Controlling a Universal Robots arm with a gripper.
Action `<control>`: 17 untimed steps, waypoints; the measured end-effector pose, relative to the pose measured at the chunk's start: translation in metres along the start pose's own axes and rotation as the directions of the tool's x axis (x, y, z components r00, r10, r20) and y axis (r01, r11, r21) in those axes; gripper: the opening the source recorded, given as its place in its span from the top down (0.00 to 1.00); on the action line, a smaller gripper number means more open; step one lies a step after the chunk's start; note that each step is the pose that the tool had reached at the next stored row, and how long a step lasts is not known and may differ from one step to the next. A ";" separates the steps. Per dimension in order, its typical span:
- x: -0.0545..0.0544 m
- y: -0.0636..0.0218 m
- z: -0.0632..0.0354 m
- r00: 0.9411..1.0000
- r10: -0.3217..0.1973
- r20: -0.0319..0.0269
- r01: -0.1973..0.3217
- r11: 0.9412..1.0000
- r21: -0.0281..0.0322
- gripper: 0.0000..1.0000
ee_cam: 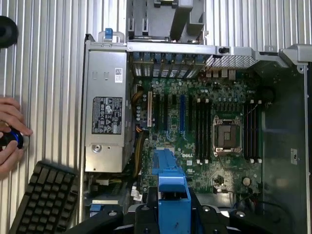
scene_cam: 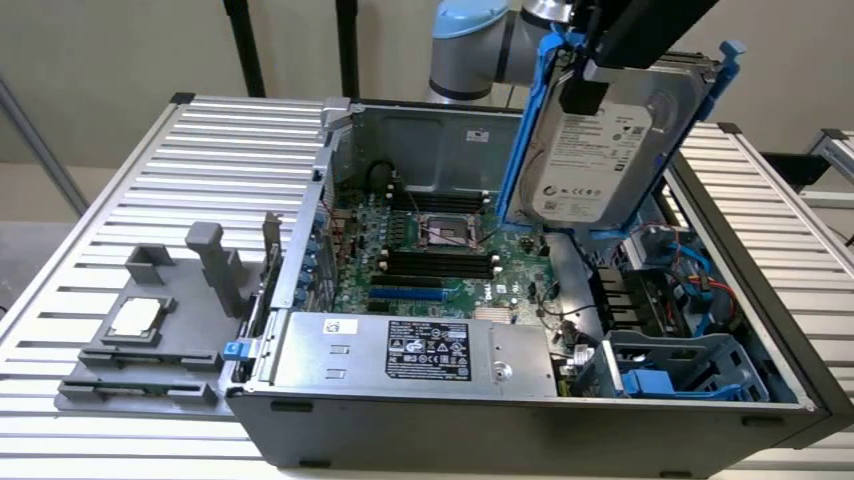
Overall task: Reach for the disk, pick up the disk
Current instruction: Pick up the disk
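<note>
The disk (scene_cam: 607, 150), a flat silver metal slab with a white printed label and blue plastic rails, hangs upright and clear above the open computer case (scene_cam: 534, 420). The black gripper (scene_cam: 587, 85) is partly closed on its upper edge. Below lie the green motherboard (ee_cam: 195, 122) and a boxy silver power supply (scene_cam: 400, 350). The case stands on a ribbed metal desk (scene_cam: 200, 170).

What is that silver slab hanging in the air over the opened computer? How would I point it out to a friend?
Find the open computer case lying on the slatted metal table. Above the side at the exterior view's right, the gripper holds up the disk, a flat silver hard drive with a white printed label. Its blue rails set it apart from the black-labelled silver box inside the case.
</note>
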State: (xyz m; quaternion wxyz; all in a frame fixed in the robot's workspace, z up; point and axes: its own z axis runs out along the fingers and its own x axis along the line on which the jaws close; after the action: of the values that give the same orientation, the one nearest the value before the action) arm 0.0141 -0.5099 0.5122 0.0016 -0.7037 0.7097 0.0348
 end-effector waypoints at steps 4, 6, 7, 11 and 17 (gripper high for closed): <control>0.004 -0.0181 -0.0011 1.000 0.000 0.000 0.000 1.000 0.000 0.67; 0.007 -0.0274 -0.0017 1.000 0.000 0.000 0.000 1.000 0.000 0.67; 0.008 -0.0319 -0.0019 1.000 0.000 0.000 0.000 1.000 0.000 0.67; 0.013 -0.0500 -0.0031 1.000 0.000 0.000 0.000 1.000 0.000 0.67; 0.022 -0.0768 -0.0048 1.000 0.000 0.000 0.000 1.000 0.000 0.67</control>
State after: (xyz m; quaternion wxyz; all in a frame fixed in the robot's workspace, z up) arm 0.0908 -0.5324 0.5123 0.0015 -0.7037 0.7097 0.0348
